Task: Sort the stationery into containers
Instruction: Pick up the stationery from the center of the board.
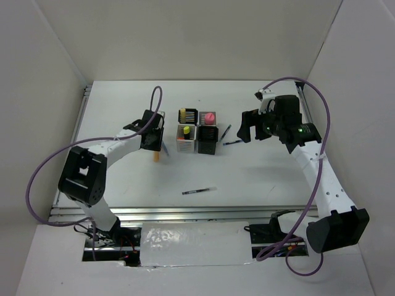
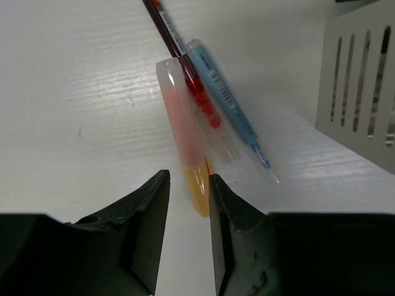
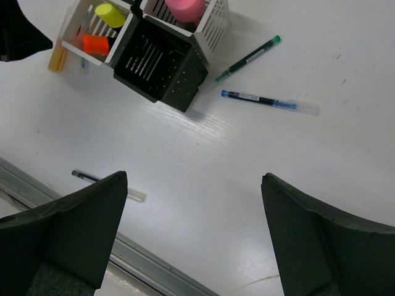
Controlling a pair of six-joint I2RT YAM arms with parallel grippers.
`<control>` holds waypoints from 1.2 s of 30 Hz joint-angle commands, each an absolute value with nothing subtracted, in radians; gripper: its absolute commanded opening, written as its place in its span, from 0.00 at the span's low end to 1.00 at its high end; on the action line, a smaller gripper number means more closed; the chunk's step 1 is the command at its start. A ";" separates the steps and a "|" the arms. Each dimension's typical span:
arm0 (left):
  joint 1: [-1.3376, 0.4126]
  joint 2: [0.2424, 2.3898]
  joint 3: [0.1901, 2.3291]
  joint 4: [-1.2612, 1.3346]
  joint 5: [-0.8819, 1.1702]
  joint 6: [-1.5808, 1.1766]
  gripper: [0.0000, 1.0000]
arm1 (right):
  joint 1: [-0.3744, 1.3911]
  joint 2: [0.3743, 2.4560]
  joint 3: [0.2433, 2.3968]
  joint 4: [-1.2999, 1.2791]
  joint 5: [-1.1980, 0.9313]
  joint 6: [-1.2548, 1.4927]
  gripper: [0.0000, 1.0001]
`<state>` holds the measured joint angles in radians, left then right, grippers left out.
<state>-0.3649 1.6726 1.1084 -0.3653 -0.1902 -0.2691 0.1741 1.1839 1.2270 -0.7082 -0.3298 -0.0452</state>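
The four containers (image 1: 197, 131) stand in a cluster at mid-table. One white cup (image 3: 92, 31) holds yellow and orange highlighters, another (image 3: 213, 18) a pink one, and the near black cup (image 3: 160, 65) looks empty. A peach highlighter (image 2: 184, 135) lies left of the cluster with a red pen (image 2: 185, 68) and a blue pen (image 2: 231, 111) beside it. My left gripper (image 2: 188, 179) is low over the table, jaws slightly apart around the highlighter's orange end. My right gripper (image 3: 193, 179) is wide open and empty, raised right of the cluster (image 1: 247, 126).
A green pen (image 3: 247, 58) and a blue pen (image 3: 268, 100) lie right of the cups. A dark pen (image 1: 199, 191) lies toward the near edge. A white cup's slatted wall (image 2: 364, 92) stands close to my left gripper's right side. The metal rail (image 1: 185, 213) runs along the front.
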 commanded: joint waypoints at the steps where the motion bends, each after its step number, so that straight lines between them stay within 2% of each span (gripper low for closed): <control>1: -0.347 1.709 1.146 -0.318 -0.199 -0.298 0.44 | 0.167 1.163 1.218 -0.695 -0.339 -0.049 0.95; 17: -0.307 1.838 1.227 -0.281 -0.158 -0.291 0.43 | 0.170 1.172 1.220 -0.698 -0.345 -0.054 0.95; 25: -0.279 1.893 1.239 -0.305 -0.138 -0.310 0.38 | 0.170 1.177 1.232 -0.706 -0.347 -0.055 0.94; 31: -0.253 1.896 1.221 -0.316 -0.114 -0.330 0.28 | 0.183 1.175 1.243 -0.706 -0.362 -0.074 0.94; 36: -0.215 1.823 1.212 -0.339 0.020 -0.385 0.06 | 0.257 1.097 1.204 -0.625 -0.377 -0.172 0.94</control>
